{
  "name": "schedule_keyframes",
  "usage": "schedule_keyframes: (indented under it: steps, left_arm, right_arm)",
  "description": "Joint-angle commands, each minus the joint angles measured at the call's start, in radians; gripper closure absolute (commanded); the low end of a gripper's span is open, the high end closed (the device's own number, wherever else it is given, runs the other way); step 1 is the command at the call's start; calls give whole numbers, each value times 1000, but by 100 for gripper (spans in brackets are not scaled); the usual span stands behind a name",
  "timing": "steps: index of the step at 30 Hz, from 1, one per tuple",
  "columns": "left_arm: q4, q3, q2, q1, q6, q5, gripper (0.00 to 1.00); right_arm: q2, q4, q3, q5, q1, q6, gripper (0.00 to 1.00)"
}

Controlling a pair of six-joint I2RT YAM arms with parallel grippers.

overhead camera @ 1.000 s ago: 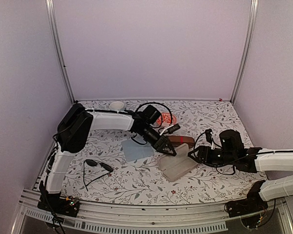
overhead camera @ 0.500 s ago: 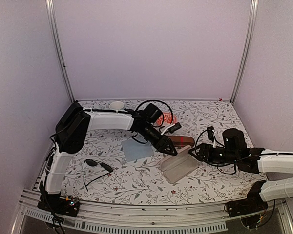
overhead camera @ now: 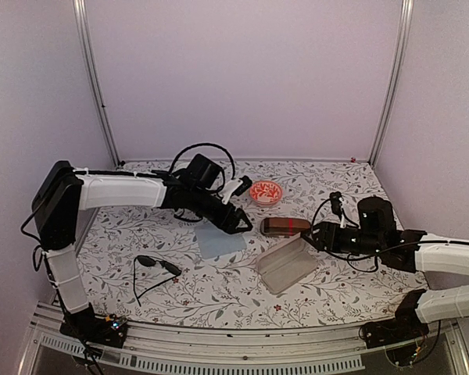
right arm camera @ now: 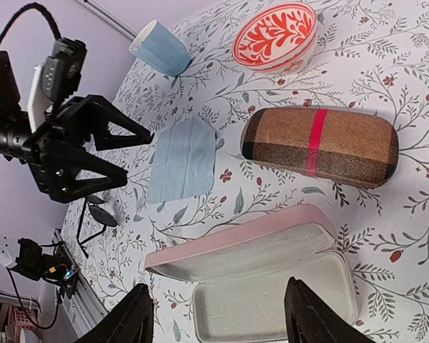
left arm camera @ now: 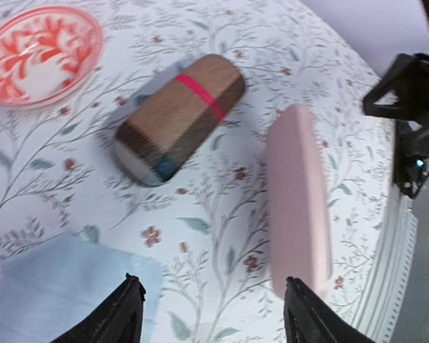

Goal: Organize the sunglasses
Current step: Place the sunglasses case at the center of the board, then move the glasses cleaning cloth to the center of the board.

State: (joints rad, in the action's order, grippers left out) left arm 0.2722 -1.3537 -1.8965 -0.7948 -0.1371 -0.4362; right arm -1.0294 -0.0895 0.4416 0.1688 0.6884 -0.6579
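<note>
The black sunglasses (overhead camera: 158,265), with dark lenses and thin arms unfolded, lie flat on the desk (overhead camera: 219,295), well to the left of the open pink case (overhead camera: 285,266) and untouched. The left arm stretches long and low from the left. The left fingers (left arm camera: 125,314) are spread with nothing between them, poised over the far edge of a pale blue cloth (overhead camera: 219,241) that lies left of the pink case. The right arm lies low, and the right fingers (right arm camera: 139,321) are likewise spread and hold nothing, just behind that case's right end. A brown plaid case with a red band (overhead camera: 285,226) sits just behind the pink case, and a red patterned bowl (overhead camera: 266,191) lies farther back. The desk has a floral cover, and lilac walls with metal posts enclose it.
</note>
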Motion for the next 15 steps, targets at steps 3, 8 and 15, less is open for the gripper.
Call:
schedule_keyframes:
  steps: [3, 8, 15]
  left_arm:
    - [-21, 104, 9, 69, -30, 224, 32]
    - [-13, 152, -12, 71, -35, 237, 32]
    - [-30, 233, -15, 71, -70, 215, 31]
  right_arm:
    - [-62, -12, 54, -4, 15, 37, 36]
    - [-88, -21, 56, 2, 20, 31, 37]
    - [-102, -26, 54, 0, 22, 25, 37]
